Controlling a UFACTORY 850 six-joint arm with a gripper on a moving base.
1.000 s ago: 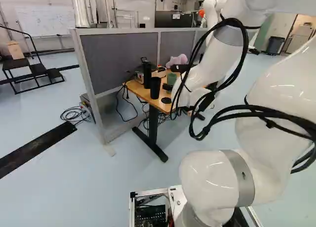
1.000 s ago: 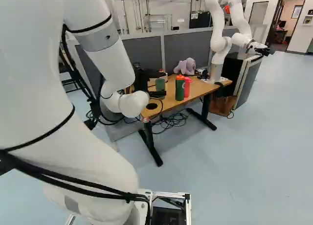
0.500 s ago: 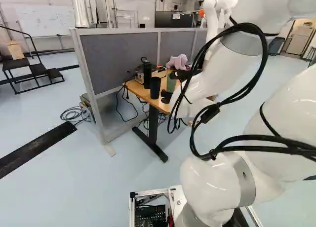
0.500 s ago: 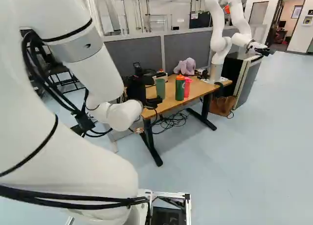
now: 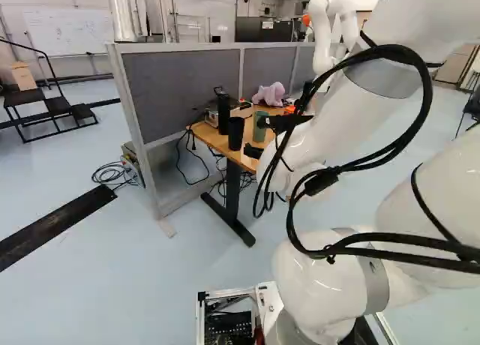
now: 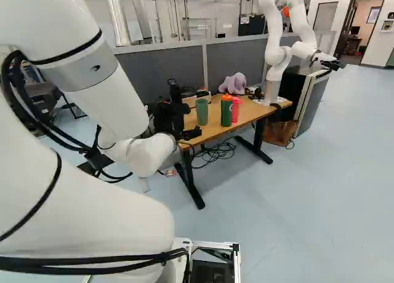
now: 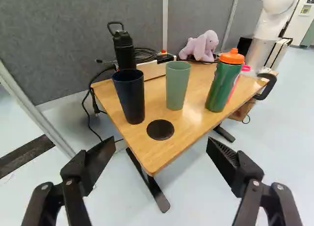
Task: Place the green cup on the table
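While green cup (image 7: 177, 88) stands on table (image 7: 154, 155), mouth up, long axis vertical, end effector (image 5: 253, 136) has fingers apart.

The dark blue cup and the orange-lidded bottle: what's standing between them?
The green cup stands between them on the table, as the wrist view shows.

The table (image 7: 157, 155) ahead of the claw (image 5: 253, 136) carries a dark cup (image 7: 130, 98), green cup (image 7: 177, 86), black disc (image 7: 160, 129), bottles (image 7: 223, 83), plush toy (image 7: 200, 47).

A lab (another robot (image 6: 277, 55), a whiteboard (image 5: 67, 31))
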